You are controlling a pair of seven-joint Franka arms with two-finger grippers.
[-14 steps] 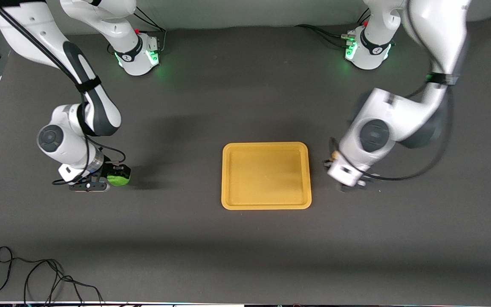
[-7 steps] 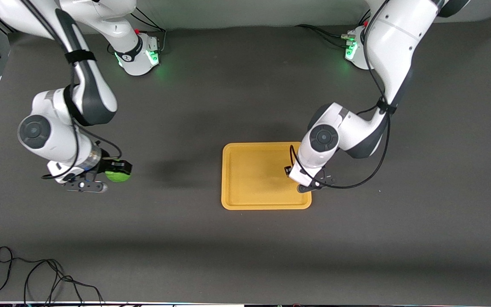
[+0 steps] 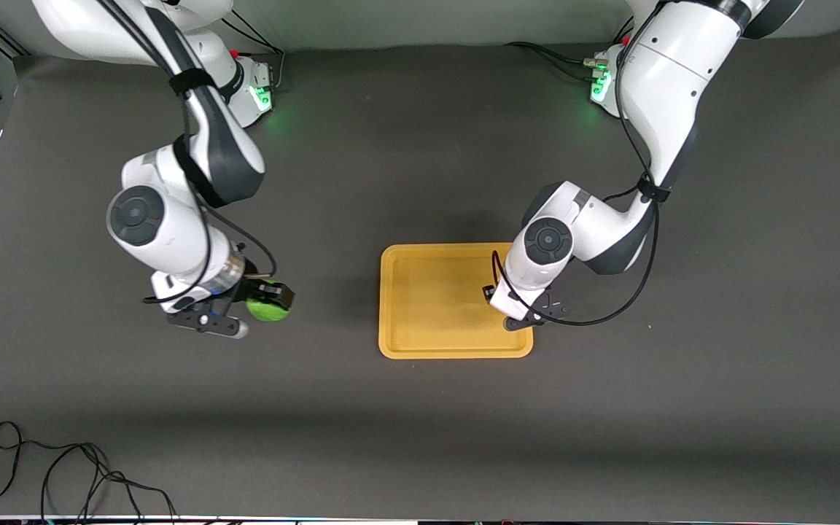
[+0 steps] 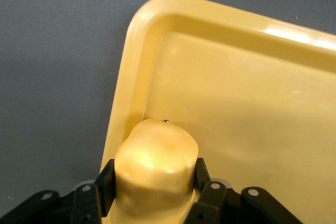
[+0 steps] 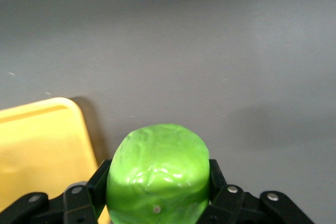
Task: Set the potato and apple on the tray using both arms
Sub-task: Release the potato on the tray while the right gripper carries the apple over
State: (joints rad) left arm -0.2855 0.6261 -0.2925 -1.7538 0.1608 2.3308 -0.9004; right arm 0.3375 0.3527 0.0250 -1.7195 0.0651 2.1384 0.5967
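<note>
The potato point(image 4: 155, 169) is held between the two fingers of the left tool point(image 4: 152, 182), which is closed on its sides; in the left wrist view it hangs over the corner region of the tray point(image 4: 236, 103), close to the rim. In the front view the potato itself is hidden under the left arm's wrist, and the left tool point(image 3: 511, 310) is seen over the tray's point(image 3: 427, 343) end toward the left arm, partly above the rim there.

The apple point(image 3: 267, 309) is gripped by the right tool point(image 3: 263, 302), whose fingers are shut against its sides, and it is carried over the bare counter point(image 3: 420, 437) toward the right arm's end, well apart from the tray. In the right wrist view the apple point(image 5: 157, 174) is seen between the black fingers of the right tool point(image 5: 157, 184), with a corner of the tray point(image 5: 42, 145) visible further off.

The main risk is judged to lie with the potato. If it is released so close to the rim, it may land on the raised edge and roll off onto the counter. Being lumpy, it may also tip unpredictably once let go.

For the apple, an early release would leave it on the counter, where a round shape is likely to roll away. A collision between the two arms could also be caused if both are brought over the tray together.
</note>
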